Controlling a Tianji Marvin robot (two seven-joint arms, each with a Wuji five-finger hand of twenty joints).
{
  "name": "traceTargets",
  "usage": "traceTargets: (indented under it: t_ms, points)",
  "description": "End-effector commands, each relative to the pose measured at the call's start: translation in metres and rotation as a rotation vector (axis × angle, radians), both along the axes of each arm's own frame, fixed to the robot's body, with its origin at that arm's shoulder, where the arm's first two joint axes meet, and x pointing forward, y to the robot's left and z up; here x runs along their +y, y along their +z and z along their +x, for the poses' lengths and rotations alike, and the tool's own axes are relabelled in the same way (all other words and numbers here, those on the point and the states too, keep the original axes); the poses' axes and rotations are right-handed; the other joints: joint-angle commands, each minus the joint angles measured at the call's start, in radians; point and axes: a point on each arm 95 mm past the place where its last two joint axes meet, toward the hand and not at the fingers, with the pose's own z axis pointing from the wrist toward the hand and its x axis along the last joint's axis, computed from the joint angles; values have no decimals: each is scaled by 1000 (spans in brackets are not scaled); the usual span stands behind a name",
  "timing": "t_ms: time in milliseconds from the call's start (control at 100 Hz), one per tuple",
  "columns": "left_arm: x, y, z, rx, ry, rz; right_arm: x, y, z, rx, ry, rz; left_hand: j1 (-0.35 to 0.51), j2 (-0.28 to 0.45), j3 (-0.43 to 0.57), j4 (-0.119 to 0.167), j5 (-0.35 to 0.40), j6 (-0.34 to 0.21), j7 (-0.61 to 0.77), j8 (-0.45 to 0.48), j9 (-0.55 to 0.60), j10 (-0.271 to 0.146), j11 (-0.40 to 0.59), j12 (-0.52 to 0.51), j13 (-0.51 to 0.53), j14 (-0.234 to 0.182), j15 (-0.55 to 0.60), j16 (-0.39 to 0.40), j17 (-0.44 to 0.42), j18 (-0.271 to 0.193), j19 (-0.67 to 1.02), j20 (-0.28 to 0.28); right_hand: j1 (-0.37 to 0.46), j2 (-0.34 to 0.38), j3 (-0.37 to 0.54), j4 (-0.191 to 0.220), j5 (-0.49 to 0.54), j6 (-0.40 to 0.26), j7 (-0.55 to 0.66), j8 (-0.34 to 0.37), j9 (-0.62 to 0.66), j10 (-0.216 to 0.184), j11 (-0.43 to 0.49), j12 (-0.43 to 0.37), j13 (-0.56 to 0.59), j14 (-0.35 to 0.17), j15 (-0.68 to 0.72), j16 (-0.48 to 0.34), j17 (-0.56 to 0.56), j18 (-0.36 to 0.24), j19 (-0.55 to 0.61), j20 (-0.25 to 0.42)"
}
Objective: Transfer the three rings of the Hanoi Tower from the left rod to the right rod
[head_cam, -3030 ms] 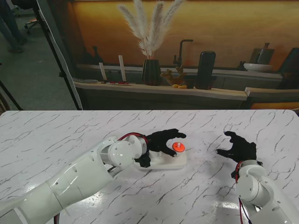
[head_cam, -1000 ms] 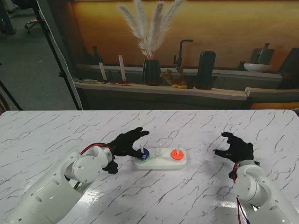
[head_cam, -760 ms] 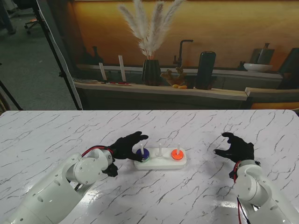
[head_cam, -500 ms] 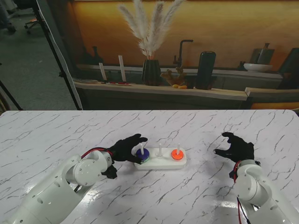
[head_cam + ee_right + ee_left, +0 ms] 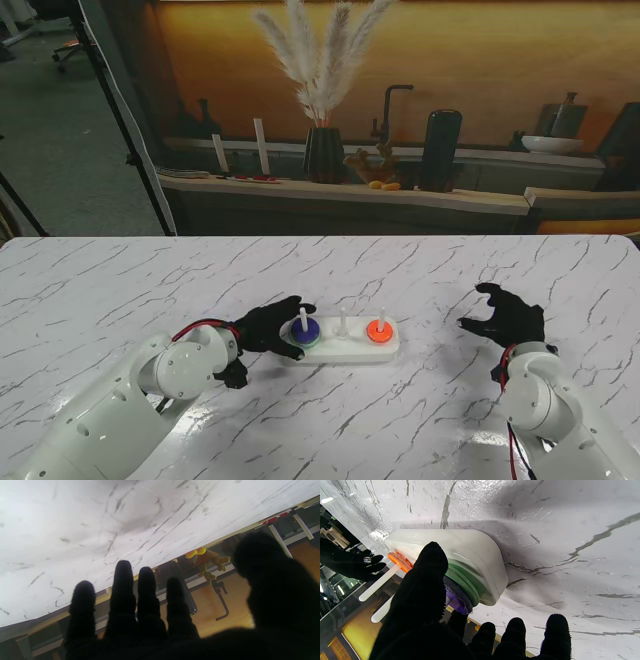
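The white Hanoi base (image 5: 345, 349) stands mid-table with three white rods. A purple ring (image 5: 304, 329) lies on a green ring (image 5: 296, 340) on the left rod. An orange ring (image 5: 378, 331) sits on the right rod, and the middle rod (image 5: 342, 322) is bare. My left hand (image 5: 262, 326) is at the left rod. In the left wrist view its thumb (image 5: 427, 580) lies across the purple ring (image 5: 458, 601) above the green ring (image 5: 467, 582), one finger is tucked at the ring's other edge, and the other fingers are spread. Both rings still rest on the base. My right hand (image 5: 507, 318) hovers open to the right.
The marble table (image 5: 420, 280) extends all around the base. Beyond its far edge a counter holds a dark vase of pampas grass (image 5: 323, 150), a black cylinder (image 5: 440, 150) and a small yellow figure (image 5: 372, 168). A tripod leg (image 5: 120, 130) stands at far left.
My left hand has drawn back from over the orange ring on the right rod to the left rod, then lowered its thumb and fingers around the purple ring. The right hand has barely moved.
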Motion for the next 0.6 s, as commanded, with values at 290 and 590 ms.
traceTargets:
  t_ms: [290, 590]
  points:
    - [-4, -5, -2, -8, 25, -6, 4, -3, -3, 6, 4, 12, 152, 107, -76, 23, 73, -134, 59, 67, 122, -15, 57, 128, 203, 26, 122, 101, 68, 51, 348, 72, -6, 4, -13, 50, 8, 3, -9, 15, 12, -12, 5, 10, 13, -6, 22, 15, -3, 40, 28, 13]
    - [-4, -5, -2, -4, 45, -20, 4, -4, -4, 9, 2, 10, 179, 176, -136, 13, 121, -171, 98, 92, 161, -26, 68, 132, 219, 29, 149, 117, 68, 56, 400, 55, -6, 4, -13, 50, 5, 5, -9, 16, 12, -13, 6, 10, 13, -6, 22, 15, -2, 39, 28, 14]
